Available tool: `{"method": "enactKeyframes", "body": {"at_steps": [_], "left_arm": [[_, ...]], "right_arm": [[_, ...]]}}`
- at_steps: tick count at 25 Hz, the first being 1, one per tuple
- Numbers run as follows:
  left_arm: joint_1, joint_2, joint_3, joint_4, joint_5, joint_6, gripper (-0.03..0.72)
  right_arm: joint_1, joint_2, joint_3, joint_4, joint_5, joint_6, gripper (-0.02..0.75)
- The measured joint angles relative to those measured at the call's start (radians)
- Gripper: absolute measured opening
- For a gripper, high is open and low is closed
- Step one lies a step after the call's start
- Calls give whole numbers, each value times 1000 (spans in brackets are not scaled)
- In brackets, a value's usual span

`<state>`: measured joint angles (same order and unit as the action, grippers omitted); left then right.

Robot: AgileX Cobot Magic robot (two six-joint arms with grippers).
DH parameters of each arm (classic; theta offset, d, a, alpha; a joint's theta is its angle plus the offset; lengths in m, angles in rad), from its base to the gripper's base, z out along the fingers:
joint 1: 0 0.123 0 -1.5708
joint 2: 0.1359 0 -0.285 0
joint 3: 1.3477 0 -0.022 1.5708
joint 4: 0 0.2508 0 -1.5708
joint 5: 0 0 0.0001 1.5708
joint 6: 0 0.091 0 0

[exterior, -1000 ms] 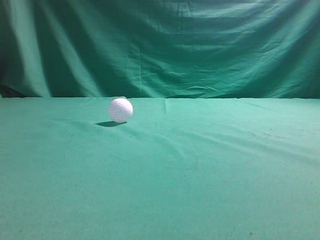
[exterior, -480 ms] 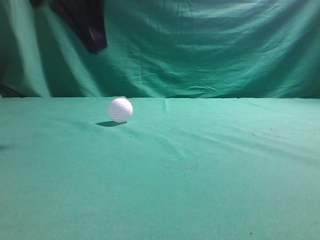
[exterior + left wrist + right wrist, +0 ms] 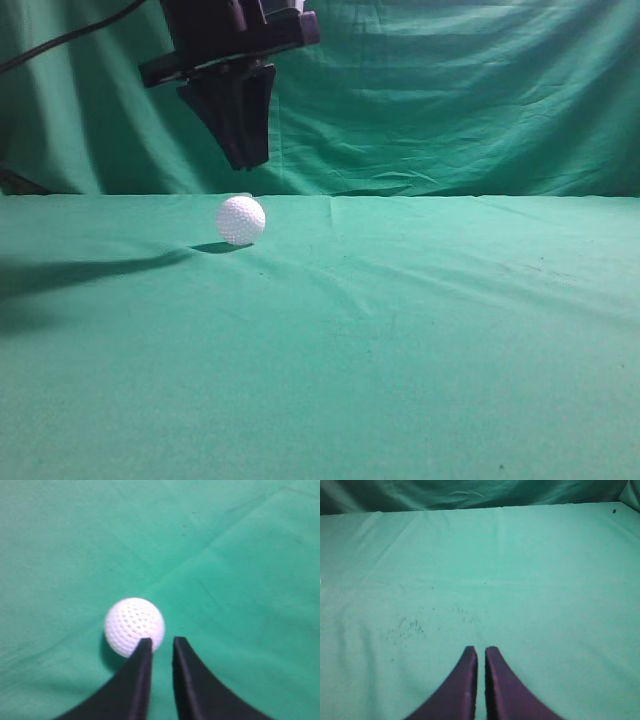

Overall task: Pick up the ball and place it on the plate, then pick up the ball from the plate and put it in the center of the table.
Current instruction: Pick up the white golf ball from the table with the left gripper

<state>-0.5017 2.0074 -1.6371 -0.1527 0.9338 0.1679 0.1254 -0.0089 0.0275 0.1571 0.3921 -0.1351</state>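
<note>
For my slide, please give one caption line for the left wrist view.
Left claw, nearly closed, above the green table, beside the white ball.

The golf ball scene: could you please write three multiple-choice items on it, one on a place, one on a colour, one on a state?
1. Where is the left gripper?
A. above the golf ball
B. flat on the table
C. at the far right

2. What colour is the golf ball?
A. yellow
B. white
C. orange

3. How do the right gripper's jaws stand?
A. wide apart
B. clamped on the ball
C. nearly together, holding nothing

Key: 1 A, the exterior view shows it hanging over the ball; 2 B, white and dimpled in both views; 3 C, only a thin slit over bare cloth.
</note>
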Motion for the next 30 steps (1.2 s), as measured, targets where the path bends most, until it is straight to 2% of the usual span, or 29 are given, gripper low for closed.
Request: {"method": "enactKeyframes", "body": {"at_steps": [1, 3, 5, 6, 7, 9, 12, 16, 18, 27, 30], "left_arm": [[0, 0, 0, 0, 0, 0, 49], [0, 18, -15, 38, 0, -24, 170], [0, 32, -21, 94, 0, -91, 324], [0, 49, -26, 133, -2, -144, 497], [0, 58, -26, 144, -2, -157, 575], [0, 83, -26, 147, -6, -169, 648], [0, 114, -26, 145, -16, -176, 645], [0, 149, -28, 143, -20, -185, 395], [0, 154, -35, 141, -23, -198, 319], [0, 156, -39, 141, -26, -215, 328], [0, 162, -74, 147, -1, -215, 328]], "right_arm": [[0, 0, 0, 0, 0, 0, 0], [0, 0, 0, 0, 0, 0, 0], [0, 0, 0, 0, 0, 0, 0], [0, 0, 0, 0, 0, 0, 0], [0, 0, 0, 0, 0, 0, 0], [0, 0, 0, 0, 0, 0, 0], [0, 0, 0, 0, 0, 0, 0], [0, 0, 0, 0, 0, 0, 0], [0, 0, 0, 0, 0, 0, 0], [0, 0, 0, 0, 0, 0, 0], [0, 0, 0, 0, 0, 0, 0]]}}
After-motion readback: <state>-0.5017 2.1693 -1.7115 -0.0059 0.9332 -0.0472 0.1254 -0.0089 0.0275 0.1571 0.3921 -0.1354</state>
